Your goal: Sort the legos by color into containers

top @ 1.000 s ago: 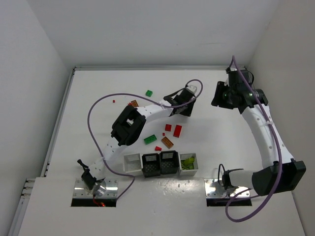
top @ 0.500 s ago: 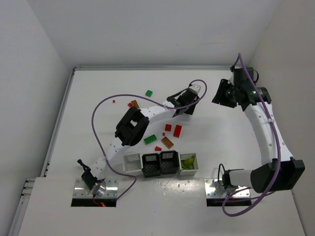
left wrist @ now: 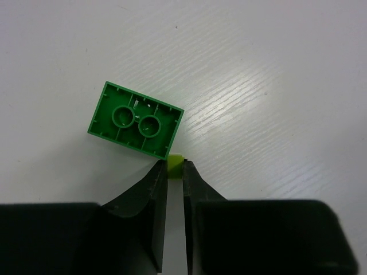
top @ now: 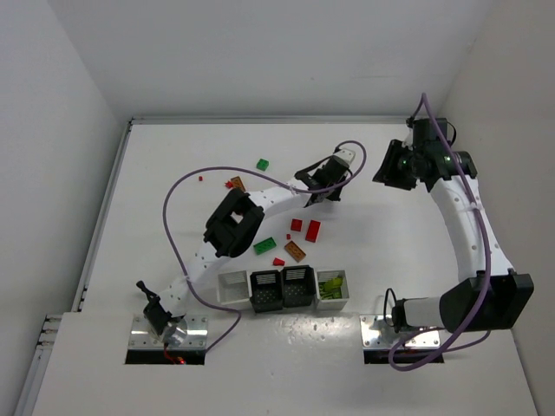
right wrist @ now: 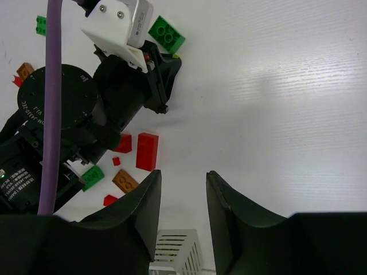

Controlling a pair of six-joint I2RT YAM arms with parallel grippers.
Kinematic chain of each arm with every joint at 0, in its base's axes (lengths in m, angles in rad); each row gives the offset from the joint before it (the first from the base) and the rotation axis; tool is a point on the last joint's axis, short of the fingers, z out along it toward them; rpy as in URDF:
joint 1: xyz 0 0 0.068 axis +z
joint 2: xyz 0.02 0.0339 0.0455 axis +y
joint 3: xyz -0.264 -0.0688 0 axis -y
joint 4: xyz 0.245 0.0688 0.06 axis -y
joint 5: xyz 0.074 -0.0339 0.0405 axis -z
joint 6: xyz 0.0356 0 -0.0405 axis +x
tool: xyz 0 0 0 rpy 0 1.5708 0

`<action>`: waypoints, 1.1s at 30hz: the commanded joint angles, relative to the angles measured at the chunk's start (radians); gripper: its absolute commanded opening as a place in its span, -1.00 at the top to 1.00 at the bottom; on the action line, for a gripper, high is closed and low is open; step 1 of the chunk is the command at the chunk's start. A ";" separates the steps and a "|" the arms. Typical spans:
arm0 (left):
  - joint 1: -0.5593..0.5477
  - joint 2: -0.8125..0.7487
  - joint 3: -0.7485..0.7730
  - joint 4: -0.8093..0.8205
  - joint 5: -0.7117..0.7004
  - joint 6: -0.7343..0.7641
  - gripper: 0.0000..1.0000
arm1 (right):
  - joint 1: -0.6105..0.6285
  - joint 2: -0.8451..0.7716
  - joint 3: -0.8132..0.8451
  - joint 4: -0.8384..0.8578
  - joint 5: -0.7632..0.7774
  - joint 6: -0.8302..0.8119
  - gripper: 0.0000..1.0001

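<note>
The left gripper point(left wrist: 175, 173) is clenched on a tiny yellow-green stud point(left wrist: 175, 164) at its fingertips, with a green brick point(left wrist: 135, 126) just beyond them (hollow side up), while the right gripper point(right wrist: 183, 179), off to its right, hangs parted and empty, the bins point(top: 232, 287) well behind both.

Only small white print on the left arm's black joint housing point(right wrist: 57, 103) shows, too blurred to read.

White table point(top: 173, 156) boxed by plain white walls point(top: 260, 52) — evenly lit, faint wood grain.
</note>
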 commanded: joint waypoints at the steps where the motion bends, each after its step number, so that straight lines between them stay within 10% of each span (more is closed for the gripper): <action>1: -0.012 0.070 -0.016 -0.115 0.043 0.002 0.65 | -0.005 -0.004 0.008 0.020 -0.032 0.017 0.25; 19: 0.052 -0.561 -0.517 0.152 0.535 0.086 1.00 | 0.007 0.094 0.031 0.060 -0.141 -0.345 0.41; 33: -0.047 -0.914 -0.775 -0.122 0.866 0.410 0.94 | -0.007 0.251 0.098 0.103 -0.259 -0.411 0.44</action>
